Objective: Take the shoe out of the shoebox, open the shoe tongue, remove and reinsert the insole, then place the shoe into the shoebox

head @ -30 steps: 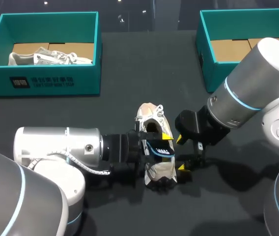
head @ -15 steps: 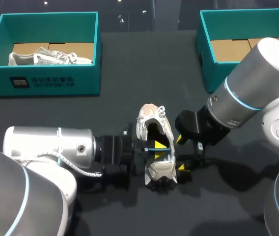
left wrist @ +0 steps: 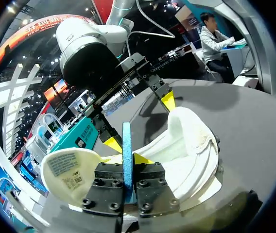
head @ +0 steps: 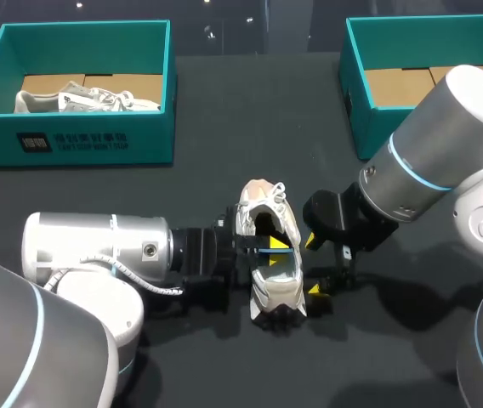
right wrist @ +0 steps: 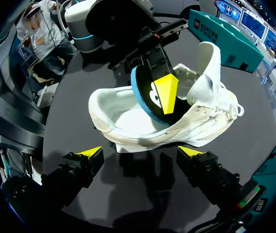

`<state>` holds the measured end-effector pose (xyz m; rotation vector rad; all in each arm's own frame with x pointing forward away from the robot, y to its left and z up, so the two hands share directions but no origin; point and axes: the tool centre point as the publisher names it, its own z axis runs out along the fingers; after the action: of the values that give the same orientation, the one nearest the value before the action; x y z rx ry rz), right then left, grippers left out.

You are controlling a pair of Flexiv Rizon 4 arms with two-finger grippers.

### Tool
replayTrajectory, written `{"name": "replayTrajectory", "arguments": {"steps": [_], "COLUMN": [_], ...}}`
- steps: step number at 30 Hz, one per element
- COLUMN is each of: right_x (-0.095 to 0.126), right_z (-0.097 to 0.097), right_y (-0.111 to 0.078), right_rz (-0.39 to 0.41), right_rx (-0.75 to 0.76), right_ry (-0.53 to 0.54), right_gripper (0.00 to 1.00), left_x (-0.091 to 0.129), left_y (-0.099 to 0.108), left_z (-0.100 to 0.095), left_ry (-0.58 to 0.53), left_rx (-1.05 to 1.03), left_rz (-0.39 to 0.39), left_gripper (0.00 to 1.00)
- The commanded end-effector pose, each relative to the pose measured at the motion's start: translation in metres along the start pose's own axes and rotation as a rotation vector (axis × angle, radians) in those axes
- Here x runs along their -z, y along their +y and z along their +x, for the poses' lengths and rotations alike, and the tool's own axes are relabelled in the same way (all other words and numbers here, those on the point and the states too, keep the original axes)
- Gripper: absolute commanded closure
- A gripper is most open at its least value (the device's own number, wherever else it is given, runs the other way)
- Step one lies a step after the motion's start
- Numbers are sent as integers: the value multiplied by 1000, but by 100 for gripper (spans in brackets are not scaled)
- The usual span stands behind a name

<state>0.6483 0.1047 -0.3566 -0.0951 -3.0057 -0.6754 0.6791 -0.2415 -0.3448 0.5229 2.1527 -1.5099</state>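
A white shoe (head: 273, 276) lies on the dark table at the middle, its tongue (left wrist: 65, 165) folded open. My left gripper (head: 271, 248) comes in from the left and reaches into the shoe's opening, shut on the blue insole (left wrist: 127, 145), which stands on edge between its fingers. In the right wrist view the insole (right wrist: 142, 99) rises out of the shoe (right wrist: 123, 124) beside a yellow tip of the left gripper (right wrist: 164, 92). My right gripper (right wrist: 140, 154) stands open at the shoe's right side (head: 314, 268), holding nothing.
A teal shoebox (head: 80, 140) at the back left holds another pale shoe (head: 88, 98). A second teal shoebox (head: 356, 93) at the back right shows only its cardboard floor. Both bulky arms flank the shoe.
The left gripper's fingers have closed on the insole. The left arm drew back to the left, then came right again; the insole now stands more upright in the shoe. The right arm stayed still.
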Motion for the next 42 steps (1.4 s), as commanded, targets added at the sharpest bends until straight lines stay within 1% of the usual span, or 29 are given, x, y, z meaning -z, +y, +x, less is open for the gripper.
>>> {"name": "replayTrajectory", "arguments": {"steps": [1,2,6,8,10,11,12,13,14,15,18,23,27,28,30,32,36,37,38,39,42], "right_x": [-1,-1,-1,-1,-1,-1,-1,-1,-1,-1,-1,-1,-1,-1,-1,-1,-1,-1,-1,-1,-1], "right_z": [1,1,1,1,1,1,1,1,1,1,1,1,1,1,1,1,1,1,1,1,1], "right_y": [0,0,0,0,0,0,0,0,0,0,0,0,0,0,0,0,0,0,0,0,0], "right_rz": [0,0,0,0,0,0,0,0,0,0,0,0,0,0,0,0,0,0,0,0,0], "right_rx": [0,0,0,0,0,0,0,0,0,0,0,0,0,0,0,0,0,0,0,0,0], "right_ry": [-3,-3,-3,-3,-3,-3,-3,-3,-3,-3,-3,-3,-3,-3,-3,-3,-3,-3,-3,-3,-3], "right_gripper": [0,0,0,0,0,0,0,0,0,0,0,0,0,0,0,0,0,0,0,0,0], "left_x": [13,16,27,32,34,34,32,30,28,25,15,0,-6,-6,-6,-4,3,5,7,9,16], "left_y": [-9,-12,-21,-24,-25,-25,-25,-24,-23,-22,-18,-2,12,16,20,18,5,1,-2,-6,-13], "left_z": [-3,-3,-2,-1,0,1,2,2,3,4,7,6,-1,-3,-6,-7,-6,-5,-4,-3,-2], "left_ry": [2,2,12,22,36,41,52,57,61,77,110,154,142,136,130,130,158,168,177,182,209], "left_rx": [5,6,36,55,64,69,70,65,63,56,40,0,-9,-15,-11,-11,1,5,6,12,15], "left_rz": [-4,-3,-4,-3,-7,-3,-4,-6,-1,1,7,-27,-47,-63,-69,-70,-50,-48,-45,-38,-42], "left_gripper": [55,52,49,38,39,45,55,70,91,100,100,100,100,100,100,100,100,88,73,66,58]}}
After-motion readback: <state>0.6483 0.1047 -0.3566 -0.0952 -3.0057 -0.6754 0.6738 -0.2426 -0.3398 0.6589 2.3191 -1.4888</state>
